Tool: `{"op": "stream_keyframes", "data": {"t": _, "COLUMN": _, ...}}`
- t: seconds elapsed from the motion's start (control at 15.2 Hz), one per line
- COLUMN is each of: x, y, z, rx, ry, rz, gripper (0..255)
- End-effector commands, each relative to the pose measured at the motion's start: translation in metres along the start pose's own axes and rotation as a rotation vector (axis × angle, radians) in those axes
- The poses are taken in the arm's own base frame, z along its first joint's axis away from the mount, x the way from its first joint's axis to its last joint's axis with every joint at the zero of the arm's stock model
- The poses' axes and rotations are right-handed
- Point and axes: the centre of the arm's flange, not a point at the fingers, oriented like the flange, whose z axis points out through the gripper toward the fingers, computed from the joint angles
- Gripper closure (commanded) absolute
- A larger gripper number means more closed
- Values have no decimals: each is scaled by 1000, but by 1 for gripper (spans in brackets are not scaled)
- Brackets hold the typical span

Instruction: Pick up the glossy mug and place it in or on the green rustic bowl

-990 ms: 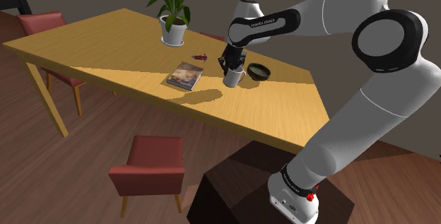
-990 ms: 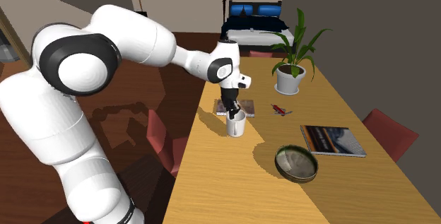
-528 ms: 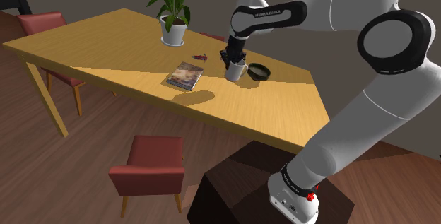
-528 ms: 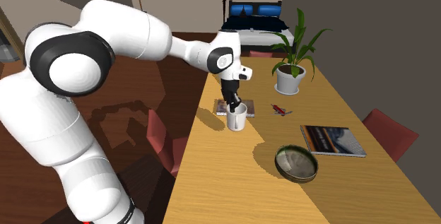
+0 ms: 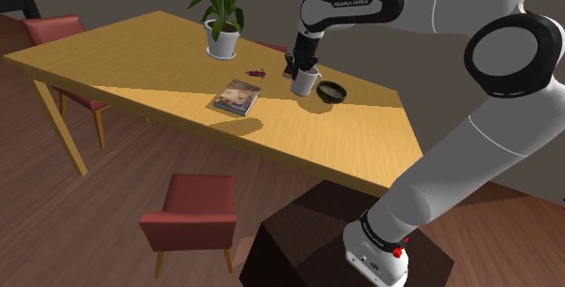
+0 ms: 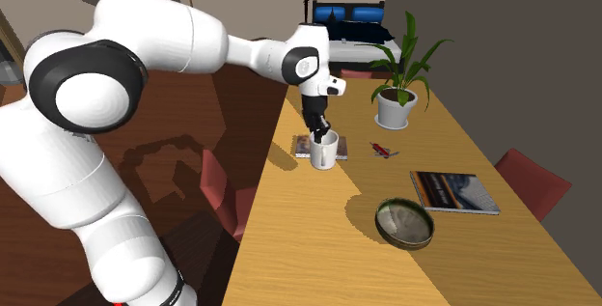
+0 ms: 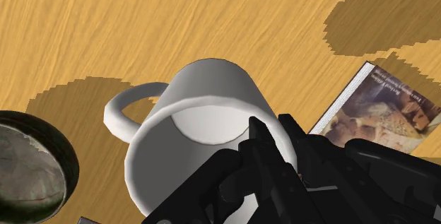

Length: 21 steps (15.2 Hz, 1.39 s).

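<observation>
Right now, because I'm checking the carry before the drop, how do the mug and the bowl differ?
The mug is white, tall and has a handle; the bowl is dark, low and wide, with no handle. The mug hangs above the table, its rim clasped by the gripper; the bowl rests on the table, untouched. Both are open-topped and empty.

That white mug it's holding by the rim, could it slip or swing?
Probably stiff: the white mug shows no dent where the jaws pinch one wall. Its smooth-looking surface might slip. Held off-centre at the rim, it may tilt.
</observation>
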Motion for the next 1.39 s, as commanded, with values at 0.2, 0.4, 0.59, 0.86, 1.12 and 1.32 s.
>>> {"op": "stream_keyframes", "data": {"t": 0.2, "x": 5, "y": 13, "z": -20, "rx": 0, "ry": 0, "rz": 0, "gripper": 255}}
{"op": "stream_keyframes", "data": {"t": 0.4, "x": 19, "y": 50, "z": -21, "rx": 0, "ry": 0, "rz": 0, "gripper": 255}}
{"op": "stream_keyframes", "data": {"t": 0.59, "x": 33, "y": 87, "z": -22, "rx": 0, "ry": 0, "rz": 0, "gripper": 255}}
{"op": "stream_keyframes", "data": {"t": 0.86, "x": 51, "y": 136, "z": -23, "rx": 0, "ry": 0, "rz": 0, "gripper": 255}}
{"op": "stream_keyframes", "data": {"t": 1.12, "x": 70, "y": 186, "z": -24, "rx": 0, "ry": 0, "rz": 0, "gripper": 255}}
{"op": "stream_keyframes", "data": {"t": 1.32, "x": 84, "y": 223, "z": -25, "rx": 0, "ry": 0, "rz": 0, "gripper": 255}}
